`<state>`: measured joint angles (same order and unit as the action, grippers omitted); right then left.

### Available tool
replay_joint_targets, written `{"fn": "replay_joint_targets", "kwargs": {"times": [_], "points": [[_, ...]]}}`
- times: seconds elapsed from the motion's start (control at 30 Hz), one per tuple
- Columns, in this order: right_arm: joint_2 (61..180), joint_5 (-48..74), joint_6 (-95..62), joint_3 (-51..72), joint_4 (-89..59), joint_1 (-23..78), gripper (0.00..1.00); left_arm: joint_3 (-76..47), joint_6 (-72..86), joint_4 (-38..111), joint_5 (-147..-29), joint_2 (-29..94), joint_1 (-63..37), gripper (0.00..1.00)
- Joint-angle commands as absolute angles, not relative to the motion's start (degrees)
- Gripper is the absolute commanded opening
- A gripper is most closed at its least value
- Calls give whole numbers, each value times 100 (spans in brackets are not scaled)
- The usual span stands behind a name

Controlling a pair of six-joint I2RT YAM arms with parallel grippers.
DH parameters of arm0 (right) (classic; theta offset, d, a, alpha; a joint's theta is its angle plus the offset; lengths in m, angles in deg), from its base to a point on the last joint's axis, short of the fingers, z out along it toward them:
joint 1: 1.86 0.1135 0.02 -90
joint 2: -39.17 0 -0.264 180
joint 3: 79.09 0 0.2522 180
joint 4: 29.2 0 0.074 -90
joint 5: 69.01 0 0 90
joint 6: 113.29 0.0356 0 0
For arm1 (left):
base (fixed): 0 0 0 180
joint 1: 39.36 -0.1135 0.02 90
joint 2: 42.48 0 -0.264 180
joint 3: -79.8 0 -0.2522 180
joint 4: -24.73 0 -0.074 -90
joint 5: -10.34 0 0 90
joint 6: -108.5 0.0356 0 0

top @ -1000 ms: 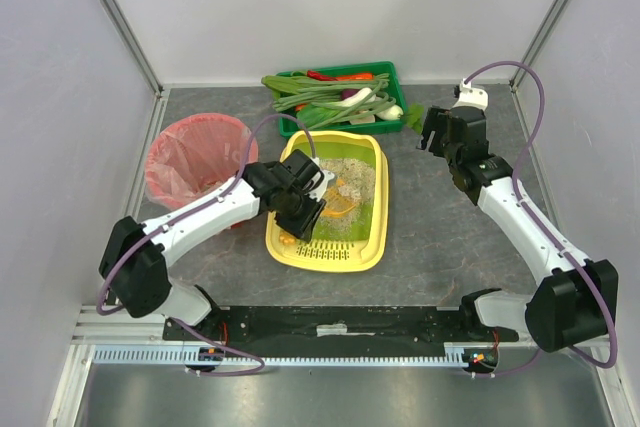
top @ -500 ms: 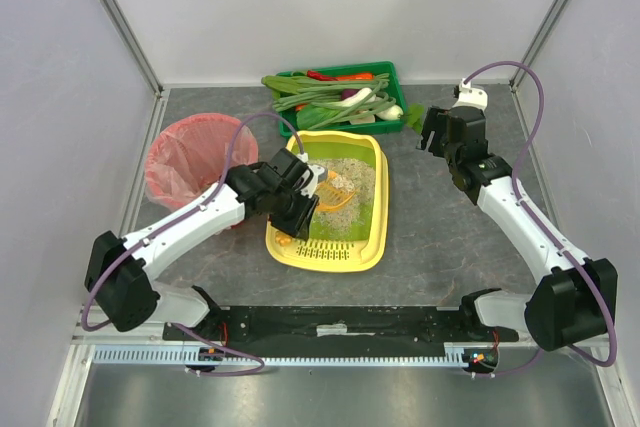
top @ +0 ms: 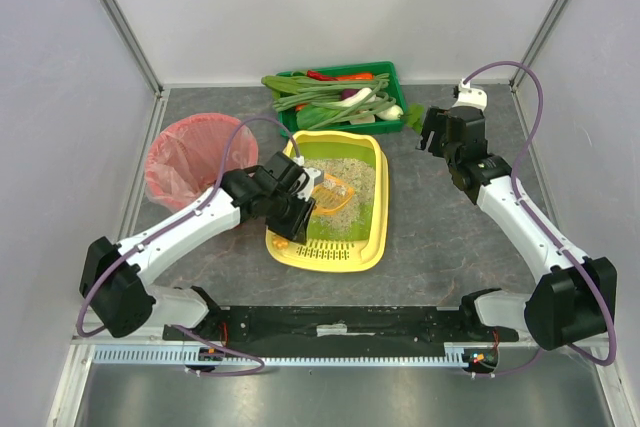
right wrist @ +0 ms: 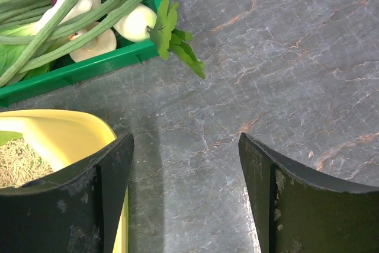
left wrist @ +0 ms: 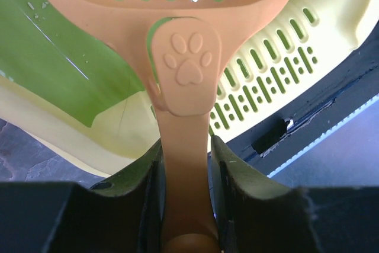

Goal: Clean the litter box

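Left wrist view: the left end effector (left wrist: 185, 167) pinches the orange slotted plastic scoop (left wrist: 185, 69) by its handle, just ahead over the yellow-rimmed, lime-green plastic litter box (left wrist: 284, 45), where a slip or tilt could scatter litter onto the grey table (right wrist: 296, 57), while the right end effector (right wrist: 186, 194) hangs spread, empty.

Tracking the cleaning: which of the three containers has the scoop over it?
The yellow litter box: the left gripper holds the orange scoop above its litter, unlike the red bin and green crate.
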<state>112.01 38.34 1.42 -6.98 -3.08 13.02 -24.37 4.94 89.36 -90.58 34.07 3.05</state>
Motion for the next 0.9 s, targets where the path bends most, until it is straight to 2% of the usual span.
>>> {"fn": "replay_joint_targets", "kwargs": {"times": [0.0, 0.13, 0.23, 0.3, 0.43, 0.53, 0.63, 0.73, 0.87], "points": [[11177, 3787, 220, -477, -471, 1282, 79, -2500, 321, 8850, -9231, 3205, 379, 2], [11203, 3761, 220, -468, -471, 1273, 80, -2491, 330, 8912, -8934, 3179, 503, 2], [11203, 3752, 220, -459, -463, 1282, 80, -2439, 338, 8938, -9162, 3223, 545, 2], [11212, 3752, 220, -468, -471, 1282, 80, -2359, 418, 8956, -8769, 3170, 714, 2], [11186, 3778, 229, -486, -462, 1282, 79, -2474, 242, 8885, -9328, 3214, 98, 2], [11195, 3787, 211, -486, -471, 1282, 80, -2316, 461, 8982, -8785, 3196, 818, 2], [11203, 3805, 211, -459, -471, 1291, 79, -2491, 286, 8947, -9230, 3275, 293, 2], [11212, 3822, 211, -459, -462, 1282, 79, -2386, 373, 8938, -9101, 3232, 554, 2], [11212, 3840, 203, -459, -462, 1282, 79, -2439, 303, 8929, -9424, 3284, 247, 2]]}}
